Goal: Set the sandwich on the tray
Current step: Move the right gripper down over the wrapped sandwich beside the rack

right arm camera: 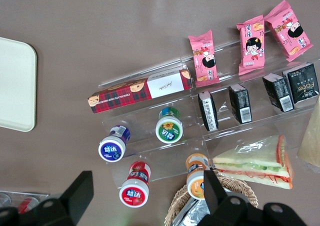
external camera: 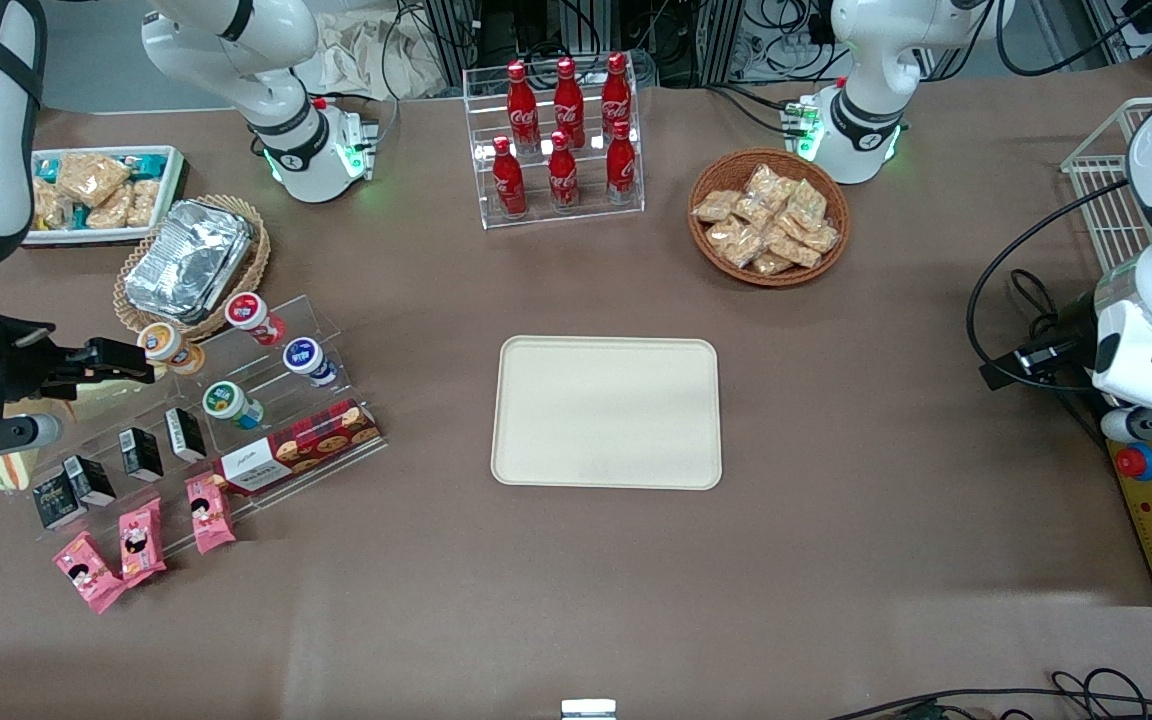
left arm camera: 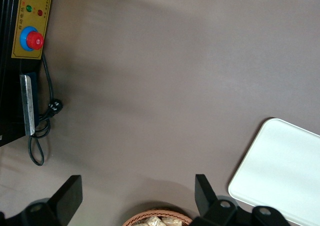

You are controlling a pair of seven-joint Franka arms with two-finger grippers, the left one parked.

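The gripper (external camera: 121,362) hangs above the clear stepped snack rack (right arm camera: 200,131) at the working arm's end of the table, its fingers (right arm camera: 77,193) spread wide apart and holding nothing. The sandwich (right arm camera: 255,162) lies on the rack's back tier, close to a foil-filled wicker basket (external camera: 194,262). The cream tray (external camera: 607,412) sits bare, well apart, at mid-table.

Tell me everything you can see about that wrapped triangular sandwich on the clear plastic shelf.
The triangular white-bread sandwich in clear wrap lies on the back tier of the clear stepped display shelf and next to a round wicker basket. Green and orange-red filling shows along its cut edge, and the shiny wrap looks intact. Nothing grips it: the black two-finger tool hangs open above the shelf and basket, not touching it. The cream rectangular tray lies apart, near the table's middle.
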